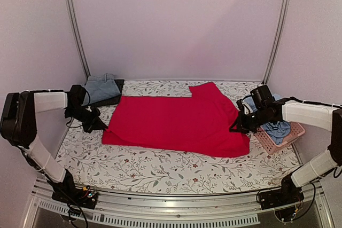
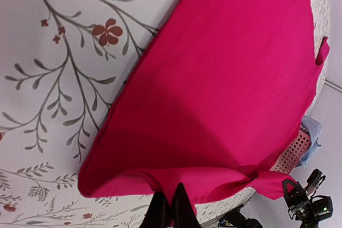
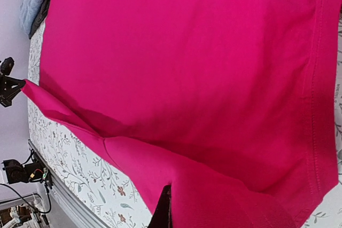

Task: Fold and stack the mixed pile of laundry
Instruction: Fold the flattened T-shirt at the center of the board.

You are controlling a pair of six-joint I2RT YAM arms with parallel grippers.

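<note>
Left end effector, jaws shut, pinching a gathered fold at the left edge of the red garment. Right end effector, jaws likewise shut on the cloth's right edge, near the stitched hem (seen close in the right wrist view). Between them the red garment lies spread nearly flat across the centre of the frame, on the floral tablecloth covering the desk. A folded grey-blue garment rests at upper left. Light blue cloth sits in the pink basket at the right margin. Step in hand, as judged: finishing the red garment's first fold, in half lengthwise. The next move calls for both grips releasing their edges together, evenly, so the cloth settles without bunching.
</note>
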